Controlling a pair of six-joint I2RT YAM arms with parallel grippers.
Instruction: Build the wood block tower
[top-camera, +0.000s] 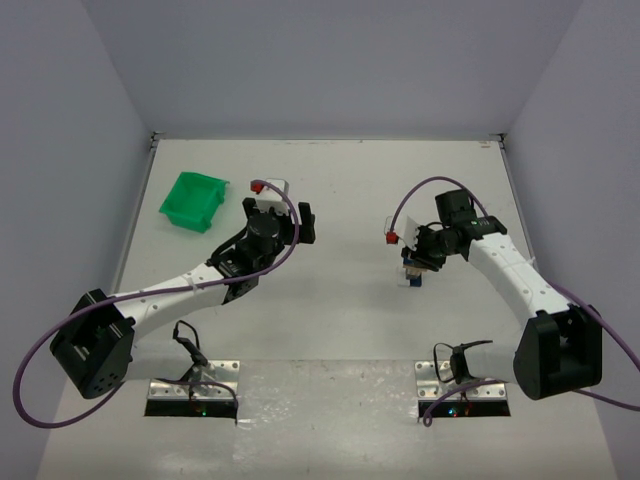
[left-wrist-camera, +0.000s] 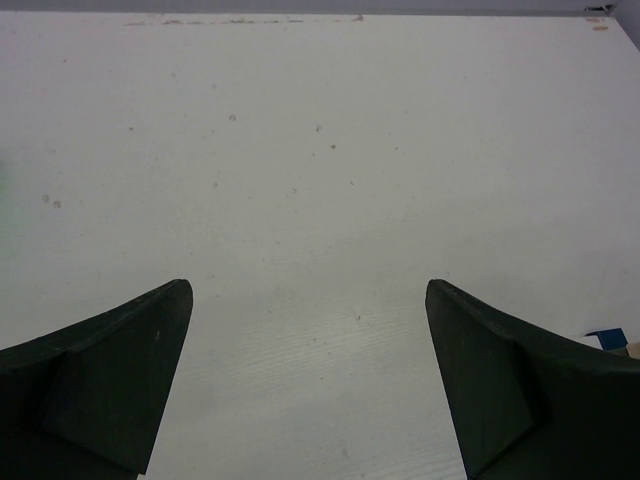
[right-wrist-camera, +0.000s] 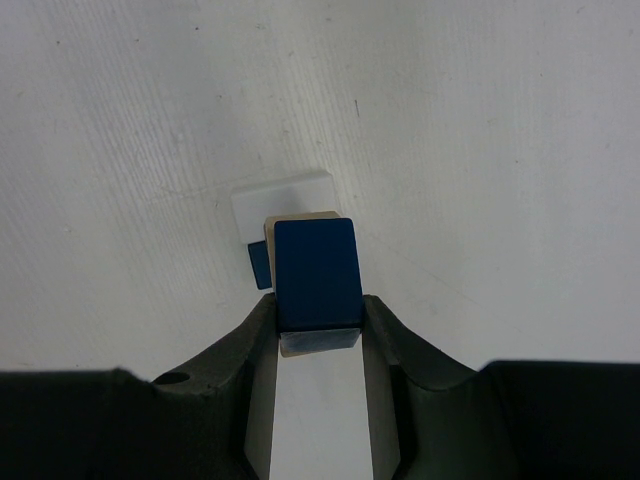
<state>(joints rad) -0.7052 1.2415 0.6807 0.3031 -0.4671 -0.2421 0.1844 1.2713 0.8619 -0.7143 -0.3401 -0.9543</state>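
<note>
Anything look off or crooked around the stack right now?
Slightly. Under the blue wooden block in the right gripper, the stack is staggered: a darker blue block juts sideways past the tan block, and a pale whitish block pokes out beyond it. Nothing spilled or damaged.

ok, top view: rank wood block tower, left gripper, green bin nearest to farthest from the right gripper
1. wood block tower: directly under the right gripper, which grips a blue block over it.
2. left gripper: centre-left, open.
3. green bin: far left.
</note>
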